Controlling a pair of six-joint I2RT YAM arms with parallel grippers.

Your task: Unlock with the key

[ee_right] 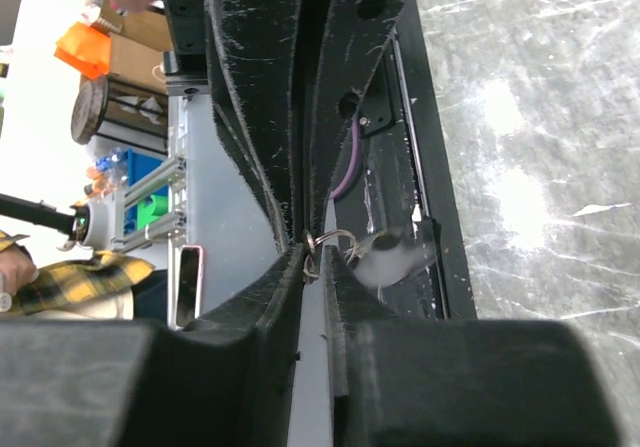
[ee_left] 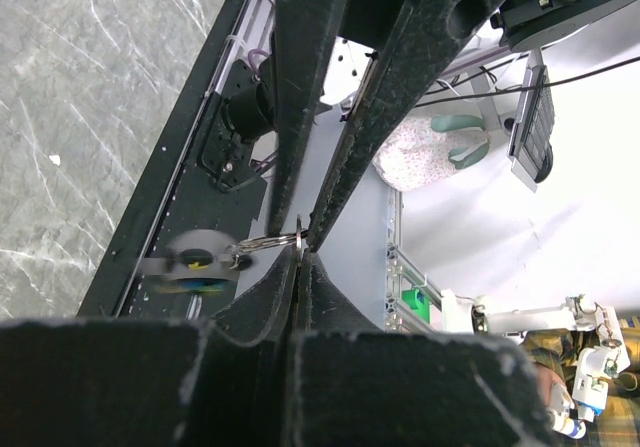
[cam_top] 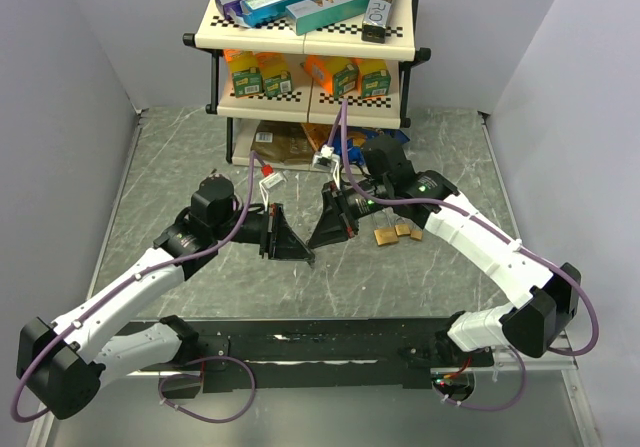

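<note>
We saw the left hand (ee_left: 300, 263) clamped shut on the key ring (ee_left: 284, 239) above the bench (cam_top: 170, 167), with what looked like a blurred key (ee_left: 198, 263) dangling from it. The right hand (ee_right: 312, 257) met it tip to tip, its jaws narrowly apart at the ring. We could not tell whether it gripped.

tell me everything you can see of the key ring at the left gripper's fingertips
The key ring is a thin, silvery wire loop, metal by its look. It is pinched at the very tips of the shut left gripper and sticks out sideways from them, off the table. A round-headed grey key hangs from it, blurred. Its blade can't be made out clearly.
</note>
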